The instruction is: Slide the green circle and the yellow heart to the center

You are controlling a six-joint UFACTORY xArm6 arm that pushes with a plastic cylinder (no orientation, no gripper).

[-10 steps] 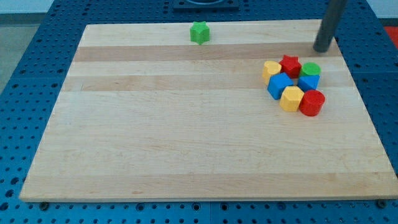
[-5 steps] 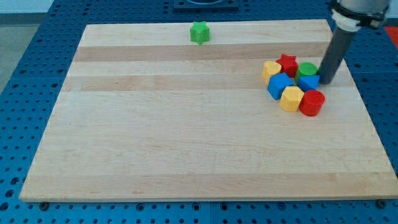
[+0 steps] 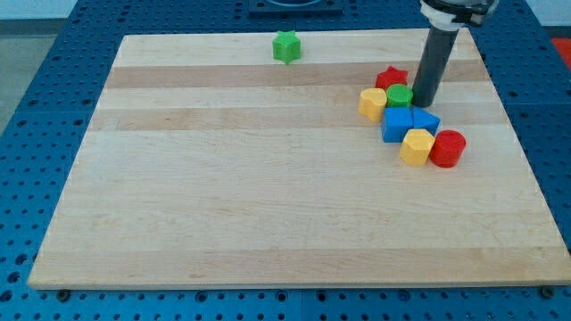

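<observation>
The green circle (image 3: 399, 96) sits in a cluster at the board's right, touching the yellow heart (image 3: 372, 103) on its left. My tip (image 3: 422, 104) rests right against the green circle's right side. A red star (image 3: 391, 78) lies just above the green circle. Two blue blocks (image 3: 398, 124) (image 3: 426, 121) lie just below it. The dark rod rises from the tip toward the view's top right.
A yellow hexagon (image 3: 417, 147) and a red cylinder (image 3: 448, 148) sit at the cluster's lower end. A green star (image 3: 286, 47) lies alone near the board's top edge. The wooden board (image 3: 268, 196) rests on a blue pegboard table.
My tip moved down from the board's top right, then left, pushing the green circle, yellow heart and red star leftward. The blue blocks shifted slightly.
</observation>
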